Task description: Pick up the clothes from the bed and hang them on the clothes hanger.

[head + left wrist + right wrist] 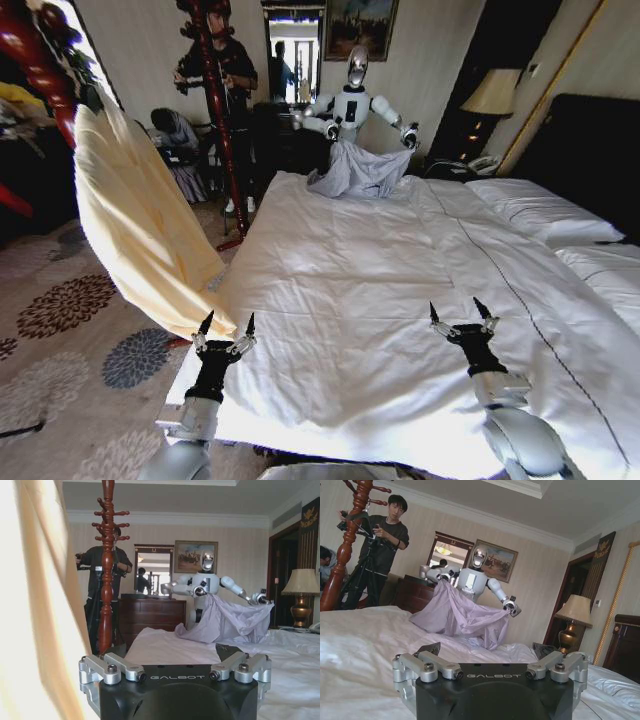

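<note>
Clothes (140, 215): cream garment hanging at far left off the bed (400, 290), hem near the left gripper (226, 330), right gripper (461, 315) over near duvet, both fingers apart and empty; risk: silky fabric could slide off.

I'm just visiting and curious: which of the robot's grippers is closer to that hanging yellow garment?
The left. The left gripper is open right at the lower hem of the yellow garment; the right gripper is open over the bed, well off to the side.
</note>
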